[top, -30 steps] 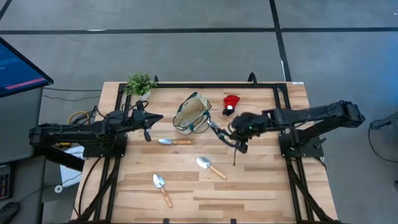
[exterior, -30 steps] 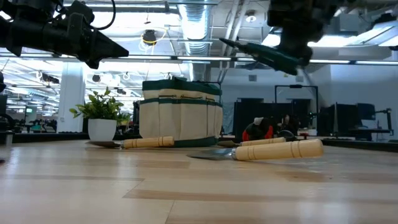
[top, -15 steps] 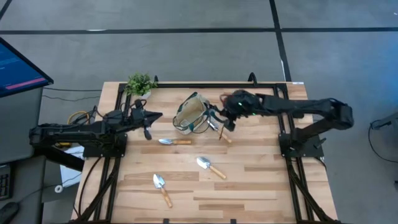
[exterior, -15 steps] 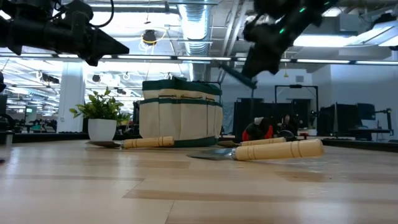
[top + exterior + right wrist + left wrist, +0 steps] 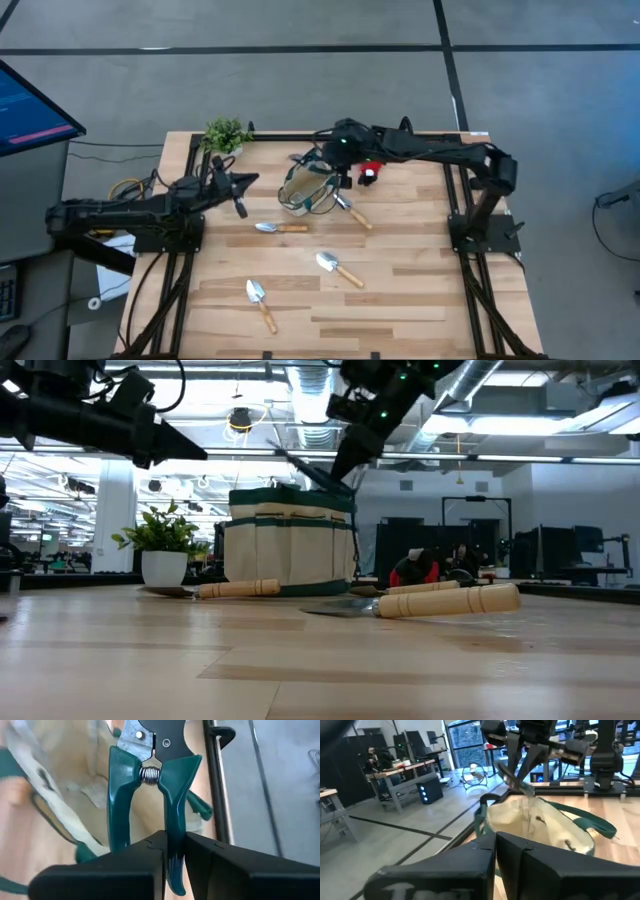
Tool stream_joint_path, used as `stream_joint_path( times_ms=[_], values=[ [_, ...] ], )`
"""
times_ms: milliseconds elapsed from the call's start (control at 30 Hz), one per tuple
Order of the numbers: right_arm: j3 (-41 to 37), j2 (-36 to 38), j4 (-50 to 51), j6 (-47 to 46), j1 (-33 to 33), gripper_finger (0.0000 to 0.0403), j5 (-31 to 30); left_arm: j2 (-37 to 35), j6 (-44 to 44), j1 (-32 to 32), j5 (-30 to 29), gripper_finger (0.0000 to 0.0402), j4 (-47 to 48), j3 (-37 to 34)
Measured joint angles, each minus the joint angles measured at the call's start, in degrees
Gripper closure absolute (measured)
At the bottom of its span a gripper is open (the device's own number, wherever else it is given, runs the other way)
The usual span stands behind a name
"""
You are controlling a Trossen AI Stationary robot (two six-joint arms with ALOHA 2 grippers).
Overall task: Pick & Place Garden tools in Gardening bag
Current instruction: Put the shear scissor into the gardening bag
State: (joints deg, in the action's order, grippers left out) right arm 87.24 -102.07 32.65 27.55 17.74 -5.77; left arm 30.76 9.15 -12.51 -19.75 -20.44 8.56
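Your right gripper (image 5: 335, 152) hangs over the back rim of the beige fabric gardening bag with dark green trim (image 5: 308, 184), its fingers clamped on one dark green handle of the spring-loaded pruning shears (image 5: 150, 780). In the right wrist view the other handle stands free and the steel blades point away from the gripper. In the low view the shears (image 5: 315, 472) slant just above the bag's top edge (image 5: 290, 545).

Your left gripper (image 5: 236, 190) waits above the table at nine o'clock from the bag, near but apart; its fingers are shut.

A small red-and-black item (image 5: 370, 171) lies at three o'clock from the bag. One silver-bladed trowel with a light wooden handle (image 5: 352, 214) lies at about four o'clock, close to the bag. A second trowel (image 5: 280, 227) sits at seven o'clock, a third (image 5: 339, 268) at five o'clock farther out, and a fourth (image 5: 261, 304) near the front edge of the wooden table (image 5: 420, 290).
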Motion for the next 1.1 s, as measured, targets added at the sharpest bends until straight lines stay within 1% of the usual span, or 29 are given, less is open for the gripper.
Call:
stream_joint_path(
  times_ms=[100,200,300,367,467,567,633,767,867,1100],
  values=[
    [1.63,-1.34,0.87,3.82,-0.15,0.0371,-2.9,0.0,0.06,-1.04,0.01,0.04,-0.33,0.0],
    [1.84,-2.32,0.6,5.44,-0.15,0.0371,-4.08,0.02,0.06,-1.75,0.0,0.04,-0.42,0.0],
    [1.8,-2.22,0.74,6.69,-0.75,0.0371,-8.0,0.04,0.06,-1.73,0.02,0.04,-0.44,0.0],
    [1.73,-1.42,0.17,7.56,-1.45,0.0371,-10.55,0.04,0.06,-1.73,0.02,0.04,-0.49,0.0],
    [1.81,0.07,-2.82,8.49,-2.81,0.0371,-10.93,0.04,0.06,-1.73,0.02,0.04,-0.49,0.0],
    [1.84,0.94,-3.42,9.05,-3.88,0.0371,-11.53,0.04,0.04,-1.73,0.02,0.04,-0.49,0.0],
    [1.72,1.47,-3.68,9.33,-4.66,0.0371,-13.85,0.04,0.04,-1.73,0.02,0.04,-0.52,0.0],
    [1.73,3.36,-7.39,11.49,-6.65,0.0371,-18.08,0.04,0.01,-1.73,0.02,0.04,-0.6,0.02],
    [1.75,4.32,-9.39,12.72,-7.7,0.0371,-19.46,0.04,0.01,-1.73,0.04,0.04,-0.61,0.02],
    [1.75,5.59,-15.15,12.71,-7.81,0.0371,-19.64,0.04,0.01,-1.73,0.04,0.04,-0.62,0.02]
  ],
)
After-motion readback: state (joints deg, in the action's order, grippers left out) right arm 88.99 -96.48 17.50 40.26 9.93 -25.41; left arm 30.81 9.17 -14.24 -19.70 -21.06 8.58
